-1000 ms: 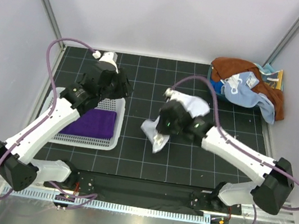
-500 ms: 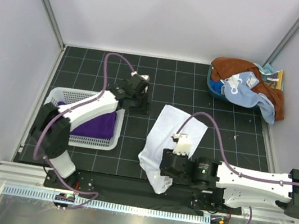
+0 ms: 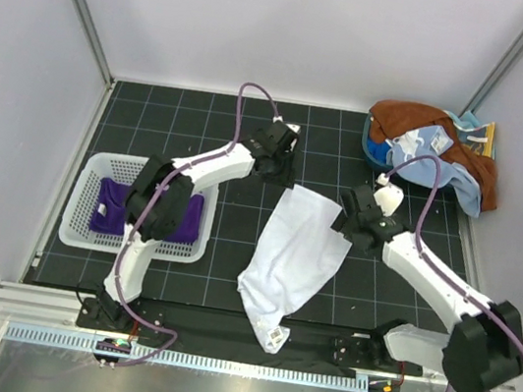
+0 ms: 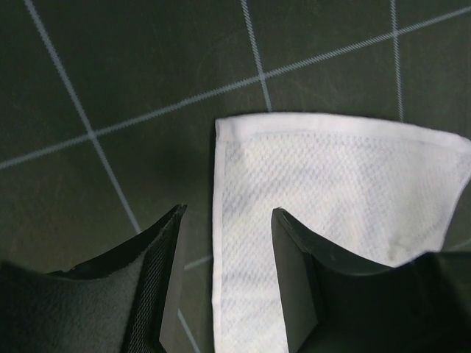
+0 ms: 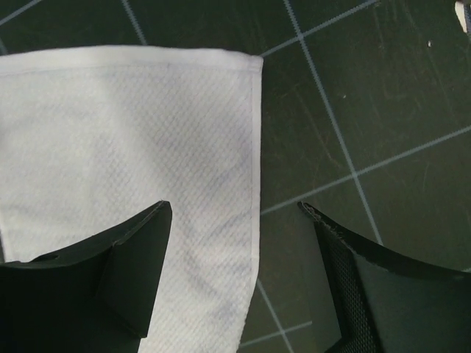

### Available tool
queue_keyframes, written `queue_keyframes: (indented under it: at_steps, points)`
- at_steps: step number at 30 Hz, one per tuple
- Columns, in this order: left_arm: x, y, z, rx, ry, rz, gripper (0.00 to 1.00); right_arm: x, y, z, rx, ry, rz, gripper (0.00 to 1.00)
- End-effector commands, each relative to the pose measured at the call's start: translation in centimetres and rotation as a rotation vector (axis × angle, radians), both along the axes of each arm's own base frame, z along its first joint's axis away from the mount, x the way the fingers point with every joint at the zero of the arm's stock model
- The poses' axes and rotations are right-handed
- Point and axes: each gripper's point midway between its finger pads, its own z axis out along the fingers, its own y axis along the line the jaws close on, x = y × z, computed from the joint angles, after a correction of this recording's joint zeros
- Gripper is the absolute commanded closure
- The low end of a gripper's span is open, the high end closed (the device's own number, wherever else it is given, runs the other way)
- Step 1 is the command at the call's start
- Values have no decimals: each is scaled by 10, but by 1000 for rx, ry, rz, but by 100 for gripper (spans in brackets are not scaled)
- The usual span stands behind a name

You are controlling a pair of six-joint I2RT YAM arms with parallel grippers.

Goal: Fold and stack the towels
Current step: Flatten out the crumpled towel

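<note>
- The white towel (image 3: 295,251) lies spread mid-mat, rumpled at its near end.
- The left gripper (image 4: 228,220) straddles its far left corner, jaws apart, holding nothing.
- The right gripper (image 5: 235,213) does likewise at the far right corner.
- A purple towel (image 3: 108,210) sits in the basket (image 3: 74,218), left.

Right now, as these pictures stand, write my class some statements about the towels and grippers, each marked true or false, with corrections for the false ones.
1. The white towel lies spread out on the black mat. True.
2. Both grippers are shut on the white towel. False: the left gripper and the right gripper are open, one at each far corner of it.
3. The purple towel lies in the white basket. True.
4. The rust-brown towel is folded in the basket. False: it is bunched up with the light blue towel at the table's far right corner.
</note>
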Motion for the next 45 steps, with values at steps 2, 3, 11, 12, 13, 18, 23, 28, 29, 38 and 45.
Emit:
queue_keyframes:
  at_steps: [2, 3, 11, 12, 13, 18, 23, 28, 29, 38, 45]
  points:
    - [18, -11, -17, 78, -67, -19, 47, 42, 5, -1, 31, -8, 43, 27]
    - [19, -13, -21, 88, -65, -18, 47, 48, -2, -6, 27, 8, 21, 27]
    - [26, -21, -55, 183, -87, 9, 48, 81, -33, -45, -2, 71, -70, 31]
    - [27, -18, -57, 200, -92, 27, 48, 83, -35, -48, -2, 76, -73, 31]
    - [27, -17, -60, 211, -94, 34, 48, 87, -37, -49, 0, 70, -72, 31]
    - [24, -8, -75, 268, -84, 80, 48, 92, -35, -69, 9, 119, -56, 32]
    - [26, -2, -82, 309, -94, 117, 48, 102, -34, -80, 10, 136, -52, 35]
    - [27, 1, -87, 320, -94, 132, 50, 114, -31, -87, 2, 148, -33, 41]
    - [27, 0, -87, 319, -97, 137, 51, 114, -31, -88, -2, 151, -28, 42]
    - [34, 3, -82, 319, -129, 169, 71, 134, -31, -84, -47, 157, 10, 68]
    - [43, 15, -57, 340, -200, 216, 94, 155, -20, -62, -23, 104, 53, 94]
